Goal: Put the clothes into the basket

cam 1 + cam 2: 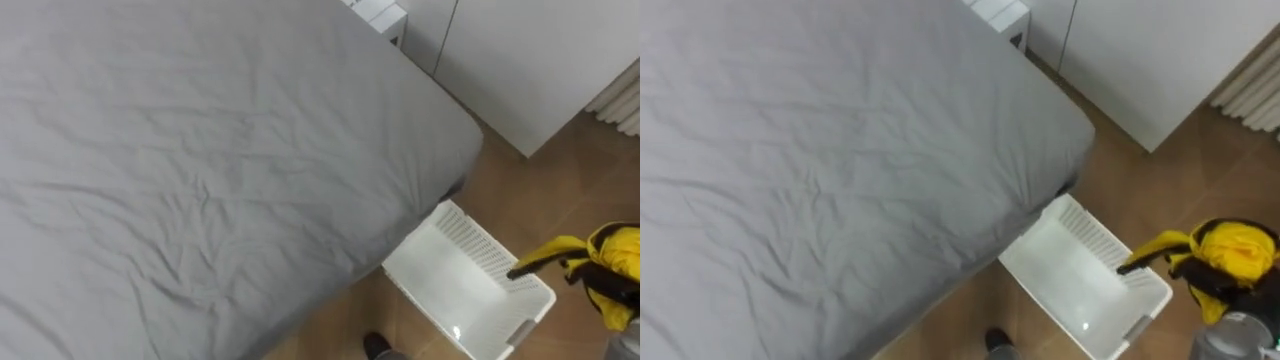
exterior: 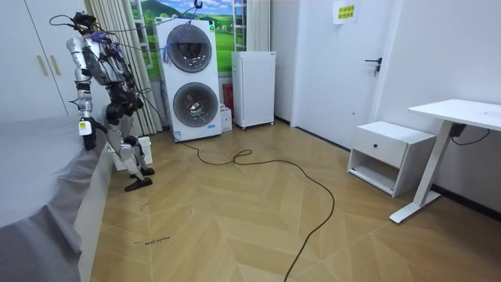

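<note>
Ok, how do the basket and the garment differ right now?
The basket is white and slatted, the garment yellow and bunched. The basket stands on the floor by the bed; the garment hangs in the right hand beside it. Both are off the bed.

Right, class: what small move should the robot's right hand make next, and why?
Probably swing the right hand leftward over the white basket: it clutches the yellow garment, whose bulk hangs beside the basket, not above its opening.
</note>
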Tool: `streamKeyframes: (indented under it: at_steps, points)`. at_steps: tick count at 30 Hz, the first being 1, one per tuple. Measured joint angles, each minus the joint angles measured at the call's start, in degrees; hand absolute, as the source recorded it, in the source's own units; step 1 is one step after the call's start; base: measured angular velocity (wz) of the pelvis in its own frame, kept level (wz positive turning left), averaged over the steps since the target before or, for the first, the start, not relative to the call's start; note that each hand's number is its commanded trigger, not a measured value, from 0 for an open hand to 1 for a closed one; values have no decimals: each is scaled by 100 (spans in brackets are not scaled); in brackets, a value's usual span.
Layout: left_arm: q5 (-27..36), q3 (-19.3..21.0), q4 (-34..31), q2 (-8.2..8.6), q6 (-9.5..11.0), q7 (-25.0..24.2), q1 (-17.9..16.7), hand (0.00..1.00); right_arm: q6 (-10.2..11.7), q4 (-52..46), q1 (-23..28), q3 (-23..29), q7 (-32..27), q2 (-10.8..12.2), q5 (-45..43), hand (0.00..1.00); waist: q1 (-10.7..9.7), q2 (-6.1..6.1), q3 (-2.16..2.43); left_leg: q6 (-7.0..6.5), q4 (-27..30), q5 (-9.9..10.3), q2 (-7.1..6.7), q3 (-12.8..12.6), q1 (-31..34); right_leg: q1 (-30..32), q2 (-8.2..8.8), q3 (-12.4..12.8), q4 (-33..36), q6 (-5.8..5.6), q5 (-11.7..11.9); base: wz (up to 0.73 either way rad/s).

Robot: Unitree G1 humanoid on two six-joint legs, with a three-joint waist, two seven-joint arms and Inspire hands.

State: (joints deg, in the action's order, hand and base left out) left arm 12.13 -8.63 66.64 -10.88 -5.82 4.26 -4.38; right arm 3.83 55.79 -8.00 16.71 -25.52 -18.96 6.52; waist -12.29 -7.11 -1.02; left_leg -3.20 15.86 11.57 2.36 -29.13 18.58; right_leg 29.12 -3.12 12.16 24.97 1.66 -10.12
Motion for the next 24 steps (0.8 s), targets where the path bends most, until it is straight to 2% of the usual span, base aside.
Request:
streamKeyframes:
  at_steps: [5, 10, 13, 14, 15, 18, 24]
  points:
    - [246, -106, -1, -3, 71, 98, 65, 0, 40, 316, -11, -228, 12, 2, 137, 100, 98, -3, -1, -5, -27, -3, -14, 41, 65, 60, 25, -83, -16, -5, -2, 2]
    - [434, -136, -1, 18, 107, 133, 147, 0, 129, 840, -153, -227, 23, 2, 283, 100, 181, 3, -5, -7, -27, -7, -14, 134, 91, 58, 135, -450, -29, 20, 23, 12]
    - [478, -237, -3, 12, 116, 142, 186, 0, 148, 931, -195, -340, 5, 0, 329, 100, 224, 7, -9, -6, -26, -8, -18, 196, 89, 25, 158, -496, -47, 32, 14, 11]
    - [477, -249, -7, 12, 119, 141, 198, 0, 154, 933, -193, -373, 5, -1, 344, 19, 244, 9, -10, -6, -25, -8, -20, 202, 90, 23, 164, -508, -48, 32, 7, 9]
    - [473, -299, -7, 8, 119, 140, 236, 0, 159, 936, -183, -426, 5, -3, 384, 0, 290, 14, -13, -6, -21, -8, -32, 233, 92, 13, 194, -568, -52, 35, -19, 13]
    - [463, -305, -19, 7, 121, 130, 304, 0, 158, 978, -189, -432, 4, -3, 428, 0, 360, 14, -14, -10, -5, -14, -34, 300, 139, -5, 224, -657, -103, 33, -54, 14]
    - [472, -413, -21, 2, 120, 130, 361, 0, 158, 980, -170, -441, 2, -5, 453, 0, 365, 10, -12, -11, 1, -16, -51, 432, 188, -22, 259, -778, -129, 35, -54, 11]
